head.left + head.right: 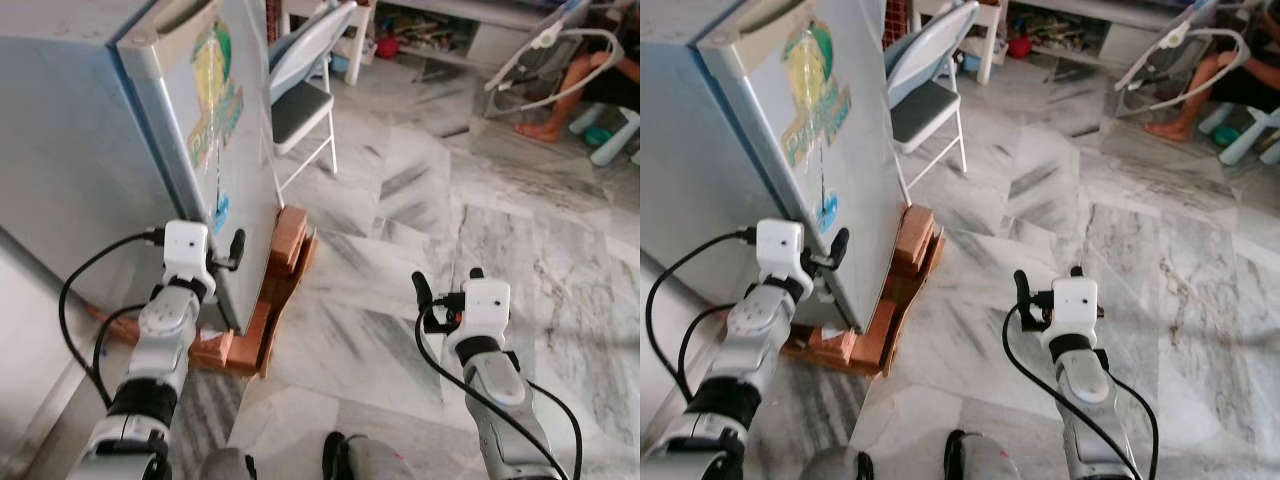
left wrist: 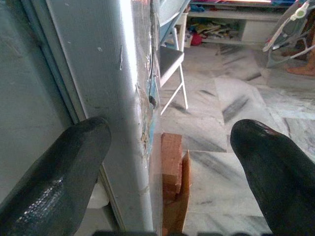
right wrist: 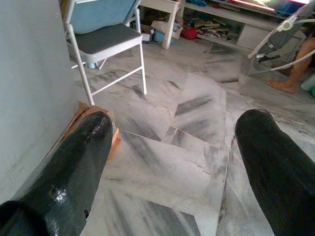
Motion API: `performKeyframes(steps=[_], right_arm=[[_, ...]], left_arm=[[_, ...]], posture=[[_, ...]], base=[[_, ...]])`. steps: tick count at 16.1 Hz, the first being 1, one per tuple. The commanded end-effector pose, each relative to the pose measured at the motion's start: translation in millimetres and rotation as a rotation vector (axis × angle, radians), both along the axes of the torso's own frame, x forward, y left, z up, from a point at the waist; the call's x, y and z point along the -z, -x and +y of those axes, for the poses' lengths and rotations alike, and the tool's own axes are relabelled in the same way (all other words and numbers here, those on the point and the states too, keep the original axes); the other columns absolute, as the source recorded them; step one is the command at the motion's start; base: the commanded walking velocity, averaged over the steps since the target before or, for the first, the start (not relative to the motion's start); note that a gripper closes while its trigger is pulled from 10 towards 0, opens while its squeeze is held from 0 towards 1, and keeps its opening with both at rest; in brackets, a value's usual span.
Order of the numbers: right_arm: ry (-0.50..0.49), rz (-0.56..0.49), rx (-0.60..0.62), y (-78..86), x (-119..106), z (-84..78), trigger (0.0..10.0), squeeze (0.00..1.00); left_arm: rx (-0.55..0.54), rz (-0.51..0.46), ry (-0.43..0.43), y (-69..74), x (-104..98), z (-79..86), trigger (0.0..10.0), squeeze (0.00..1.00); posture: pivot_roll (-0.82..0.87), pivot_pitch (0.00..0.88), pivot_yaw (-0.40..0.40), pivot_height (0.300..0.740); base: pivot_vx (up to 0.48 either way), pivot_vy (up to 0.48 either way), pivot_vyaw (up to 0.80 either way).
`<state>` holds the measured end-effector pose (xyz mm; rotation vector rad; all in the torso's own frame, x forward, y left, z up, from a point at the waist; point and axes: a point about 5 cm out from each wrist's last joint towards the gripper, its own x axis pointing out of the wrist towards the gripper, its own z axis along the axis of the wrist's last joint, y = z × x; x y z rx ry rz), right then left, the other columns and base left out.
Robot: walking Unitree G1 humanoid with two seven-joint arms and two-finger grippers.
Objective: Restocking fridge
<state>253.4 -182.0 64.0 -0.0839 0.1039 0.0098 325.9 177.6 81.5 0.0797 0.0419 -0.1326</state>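
Grey-veined marble floor [image 1: 400, 330] surrounds the pale blue stickered fridge [image 1: 150, 130], propped on red bricks [image 1: 285, 245]. My left gripper [image 2: 167, 147] straddles its shut door's edge, spread wide and empty, presumably to pull; right gripper [image 1: 447, 285] waits open, holding nothing.

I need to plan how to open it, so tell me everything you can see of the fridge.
The pale blue-grey metal fridge stands upright with its door shut, raised off the marble floor on orange bricks and wooden blocks. A green and yellow sticker marks the door front, and the paint along the door's edge looks chipped. The left pincer, fingers open, sits at the door's side edge, one finger on each side of it. A folding chair stands just beyond the fridge.
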Motion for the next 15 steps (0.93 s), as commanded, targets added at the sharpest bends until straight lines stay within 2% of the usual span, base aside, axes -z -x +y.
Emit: performKeyframes(steps=[1, 3, 8, 12, 15], right_arm=[[0.004, 0.008, 0.005, 2.3, 0.3, -1.5, 10.0, 0.00], [0.007, 0.014, 0.008, 4.5, 1.6, -3.5, 10.0, 0.00], [0.005, 0.035, 0.007, 8.0, 5.8, -2.0, 10.0, 0.00], [0.001, 0.031, -0.004, 3.7, 4.3, 1.0, 10.0, 0.00], [0.002, 0.030, 0.002, 4.1, 4.2, -1.4, 10.0, 0.00]], left_arm=[[-0.034, -0.011, -0.035, -11.0, -9.7, 1.8, 10.0, 0.00], [-0.042, 0.003, -0.034, -13.8, -9.6, 1.9, 10.0, 0.00], [-0.015, 0.053, -0.056, -1.1, 10.5, 1.8, 10.0, 0.00], [-0.059, 0.051, -0.092, -9.6, 4.3, 8.0, 10.0, 0.00], [-0.061, 0.043, -0.078, -13.0, 1.0, 6.7, 10.0, 0.00]], posture=[[0.01, 0.134, -0.070, 0.740], [0.00, 0.132, -0.065, 0.740], [0.00, 0.137, -0.057, 0.740], [0.01, 0.132, -0.059, 0.740], [0.01, 0.132, -0.059, 0.740]], base=[[0.000, 0.000, 0.00], [0.000, 0.000, 0.00], [0.000, 0.000, 0.00], [0.000, 0.000, 0.00], [0.000, 0.000, 0.00]])
